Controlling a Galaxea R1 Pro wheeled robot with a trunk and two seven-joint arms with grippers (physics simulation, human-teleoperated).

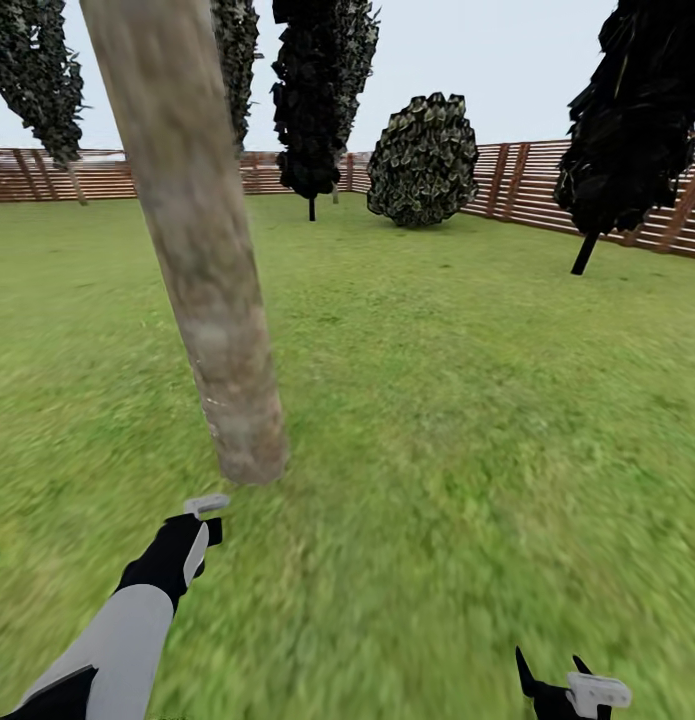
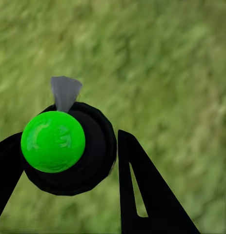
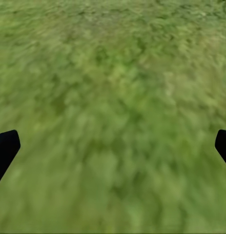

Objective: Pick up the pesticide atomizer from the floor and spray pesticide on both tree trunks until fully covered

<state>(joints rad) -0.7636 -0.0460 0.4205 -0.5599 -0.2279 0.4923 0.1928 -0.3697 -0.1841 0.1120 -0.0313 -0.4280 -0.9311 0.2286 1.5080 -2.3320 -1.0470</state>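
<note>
L hand (image 2: 69, 156) clenched on atomizer (image 2: 69, 151), green cap | R hand (image 3: 113, 146) released | trunk (image 1: 202, 260) near L hand

A thick, pale grey-brown mottled tree trunk (image 1: 202, 260) is rising at a slight lean from the grass. The pesticide atomizer (image 2: 69, 148), round and black with a green top and a grey nozzle, is sitting between the left gripper's (image 2: 69, 161) fingers (image 2: 142, 195).
</note>
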